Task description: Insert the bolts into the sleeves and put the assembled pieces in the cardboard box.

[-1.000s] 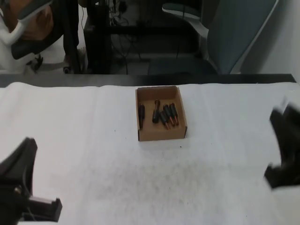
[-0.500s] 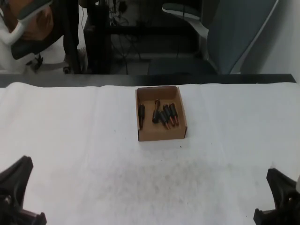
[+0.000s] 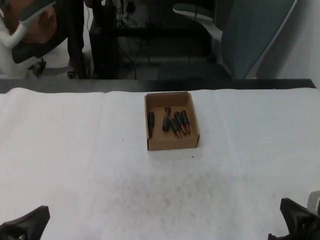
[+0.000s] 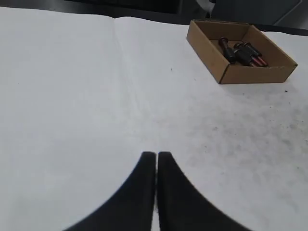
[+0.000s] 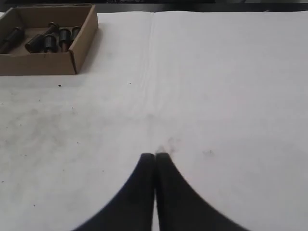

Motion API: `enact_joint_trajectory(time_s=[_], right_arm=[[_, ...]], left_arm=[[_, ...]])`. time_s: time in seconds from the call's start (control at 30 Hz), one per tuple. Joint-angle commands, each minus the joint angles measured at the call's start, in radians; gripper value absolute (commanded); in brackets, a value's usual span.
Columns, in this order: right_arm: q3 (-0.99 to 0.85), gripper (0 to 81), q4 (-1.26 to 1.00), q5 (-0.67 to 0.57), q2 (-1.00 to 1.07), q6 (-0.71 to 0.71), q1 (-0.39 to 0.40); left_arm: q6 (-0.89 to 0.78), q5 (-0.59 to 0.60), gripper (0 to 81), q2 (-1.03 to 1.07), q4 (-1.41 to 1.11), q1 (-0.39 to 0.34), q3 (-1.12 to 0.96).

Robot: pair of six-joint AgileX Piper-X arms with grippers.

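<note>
The cardboard box (image 3: 171, 141) stands at the middle of the white bench, its wall also visible in the left wrist view (image 4: 240, 73) and the right wrist view (image 5: 38, 64). Inside it lie several dark bolt-and-sleeve pieces with reddish tips (image 3: 175, 122) (image 4: 243, 52) (image 5: 48, 39). My left gripper (image 4: 156, 156) is shut with nothing in it, low over the bench's near left. My right gripper (image 5: 155, 157) is likewise shut and holds nothing, over the near right. In the high view, one dark arm part (image 3: 25, 224) sits at the bottom left corner and another (image 3: 298, 221) at the bottom right.
White padding (image 3: 100, 170) covers the whole bench, with faint dark specks in front of the box. Beyond the bench's far edge are a grey chair (image 3: 240, 35) and dark furniture legs (image 3: 102, 40).
Both arms have drawn back toward the near edge of the bench, dropping low in the high view. The box and its pieces have not moved.
</note>
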Motion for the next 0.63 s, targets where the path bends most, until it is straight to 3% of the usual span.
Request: enact_joint_trajectory(time_s=[0.0,0.6], right_arm=[[-0.01,0.6,0.002,-0.006,0.001,0.007,-0.005],[-0.01,0.6,0.002,-0.006,0.001,0.007,-0.005]], left_arm=[[-0.09,0.024,1.8,0.0,-0.002,-0.004,-0.01],[-0.133,0.028,1.8,0.0,-0.005,-0.004,-0.01]])
